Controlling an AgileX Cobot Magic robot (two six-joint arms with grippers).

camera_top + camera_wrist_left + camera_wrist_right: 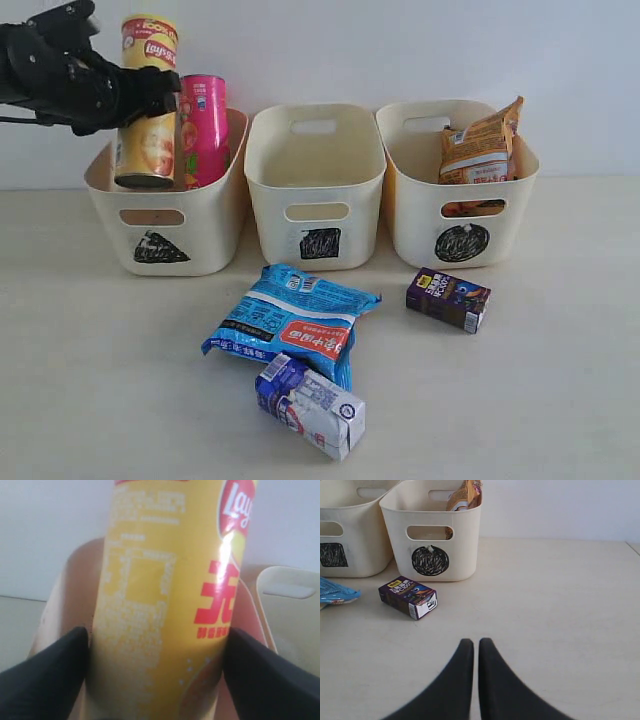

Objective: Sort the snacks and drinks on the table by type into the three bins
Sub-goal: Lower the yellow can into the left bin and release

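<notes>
Pale wood-grain table (560,400), plain white wall (450,50) behind

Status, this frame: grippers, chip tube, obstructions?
Left gripper shut on yellow chip tube, low over triangle bin. Right gripper shut, empty. Pink tube already in that bin, close alongside.

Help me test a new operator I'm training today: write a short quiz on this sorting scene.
1. True or false: the left gripper has its fingers shut on the yellow chip tube above the triangle bin.
2. Which bin holds the orange-brown packet? A) triangle bin B) square bin C) circle bin
3. How many task items lie on the table outside the bins?
Key: 1 true. 2 C. 3 three: the blue packet, the purple carton and the white-and-blue carton.
</notes>
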